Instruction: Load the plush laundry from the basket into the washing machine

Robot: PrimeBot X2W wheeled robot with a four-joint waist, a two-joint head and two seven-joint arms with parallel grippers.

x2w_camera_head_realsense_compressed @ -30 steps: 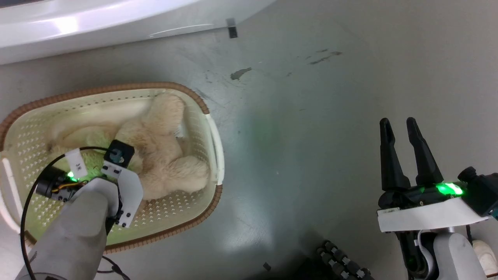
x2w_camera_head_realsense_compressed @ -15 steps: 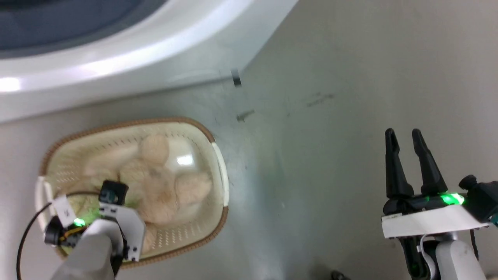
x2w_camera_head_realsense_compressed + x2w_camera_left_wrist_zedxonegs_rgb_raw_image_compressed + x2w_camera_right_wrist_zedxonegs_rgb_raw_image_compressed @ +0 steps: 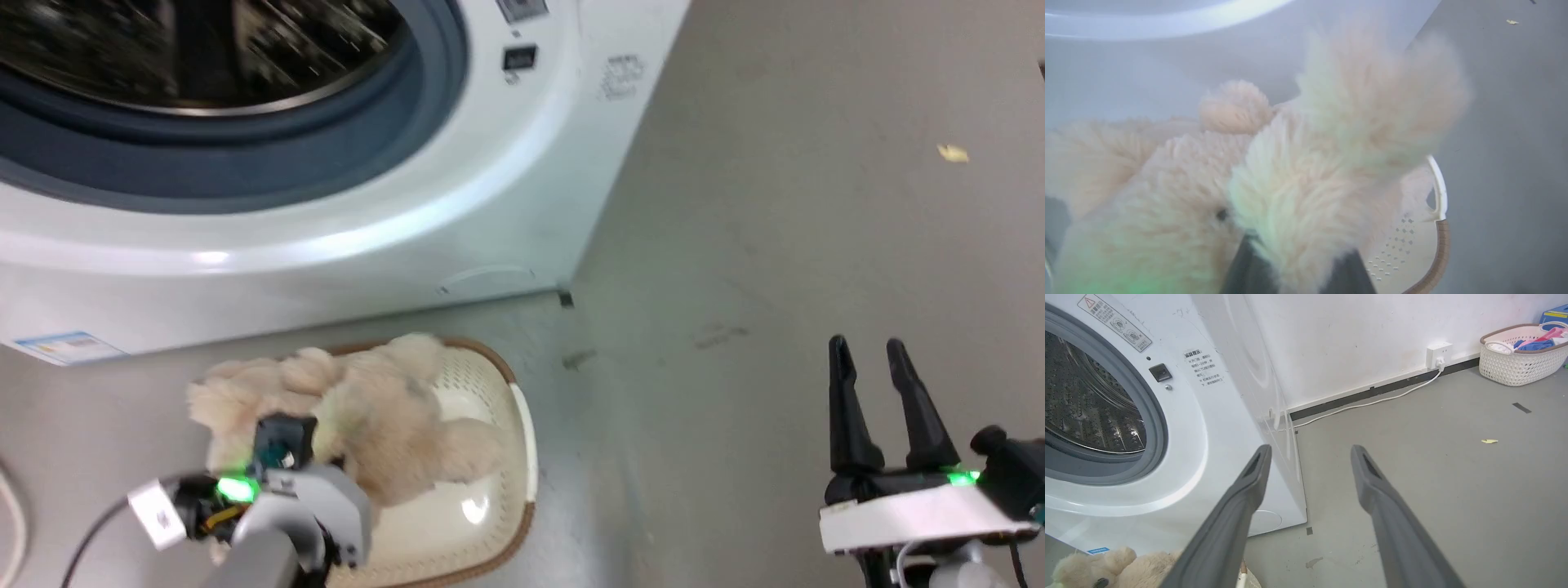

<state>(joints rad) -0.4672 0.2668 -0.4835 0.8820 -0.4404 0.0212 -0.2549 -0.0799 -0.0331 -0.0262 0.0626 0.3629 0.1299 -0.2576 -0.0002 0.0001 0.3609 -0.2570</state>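
Head view shows one plush laundry [image 3: 384,425], one basket [image 3: 483,390], one washing machine [image 3: 392,224].

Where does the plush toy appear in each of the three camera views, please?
Head view: plush laundry at lower left, over the basket.
Left wrist view: plush laundry across the centre, close up.
Right wrist view: plush laundry in the bottom-left corner.
Shared landmark: the washing machine, whose white front stands behind the toy in all three.

Cream-beige plush toy [image 3: 392,425]; cream-white perforated basket [image 3: 483,394] with brown woven rim [image 3: 496,369]; white washing machine [image 3: 343,245], grey ring [image 3: 245,173], shiny perforated drum [image 3: 204,49]
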